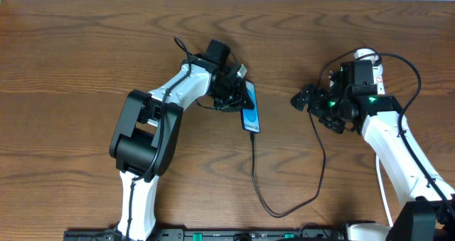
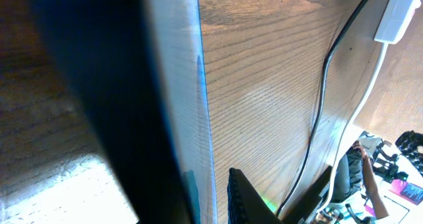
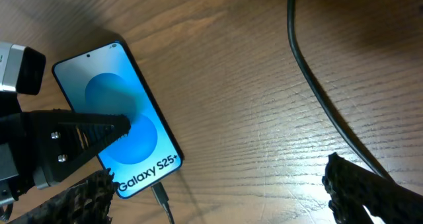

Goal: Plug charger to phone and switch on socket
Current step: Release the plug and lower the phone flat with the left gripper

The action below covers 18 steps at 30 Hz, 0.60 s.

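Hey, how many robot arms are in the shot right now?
2. The left arm reaches in to the phone near the middle. The right arm is on the right, beside the charger. None seem hidden.

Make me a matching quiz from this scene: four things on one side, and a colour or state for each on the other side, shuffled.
Things:
1. phone
2. charger cable
3. power strip
4. right end effector

Colours or states:
A. white
B. open, nothing between its fingers
C. black, lying in a long loop
D. light blue screen facing up

Pairs: 1-D, 2-C, 3-A, 4-B
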Each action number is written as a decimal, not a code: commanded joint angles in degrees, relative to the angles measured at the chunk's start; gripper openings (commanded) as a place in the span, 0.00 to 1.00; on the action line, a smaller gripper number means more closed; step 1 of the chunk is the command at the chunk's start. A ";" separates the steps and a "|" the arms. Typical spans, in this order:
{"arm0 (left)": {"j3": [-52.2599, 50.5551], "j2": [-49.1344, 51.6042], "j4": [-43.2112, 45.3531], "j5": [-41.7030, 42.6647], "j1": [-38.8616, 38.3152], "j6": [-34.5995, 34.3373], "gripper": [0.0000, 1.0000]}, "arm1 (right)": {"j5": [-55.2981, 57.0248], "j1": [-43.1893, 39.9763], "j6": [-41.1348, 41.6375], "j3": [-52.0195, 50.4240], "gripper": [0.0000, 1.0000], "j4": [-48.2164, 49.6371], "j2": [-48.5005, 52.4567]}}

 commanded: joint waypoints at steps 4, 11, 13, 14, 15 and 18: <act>0.33 -0.22 0.02 0.57 -0.02 0.13 0.23 | 0.42 -0.20 -1.11 0.35 0.99 -0.28 -0.79; 0.33 -0.22 -0.76 -2.05 -0.02 0.13 0.35 | 0.42 -0.20 -1.11 0.35 0.99 -0.63 -0.79; 0.33 -0.22 -1.18 -2.67 -0.02 0.35 0.37 | 0.42 -0.20 -1.11 0.35 0.99 -0.70 -0.79; 0.33 -0.22 -1.29 -2.69 -0.02 0.35 0.37 | 0.44 -0.20 -1.11 0.35 0.99 -0.70 -0.79; 0.33 -0.22 -1.33 -2.73 -0.02 0.35 0.37 | 0.48 -0.20 -1.11 0.35 0.99 -0.70 -0.79; 0.33 -0.22 -1.95 -4.55 -0.02 0.33 0.41 | 1.33 -0.20 -1.11 0.35 0.99 -0.79 -0.79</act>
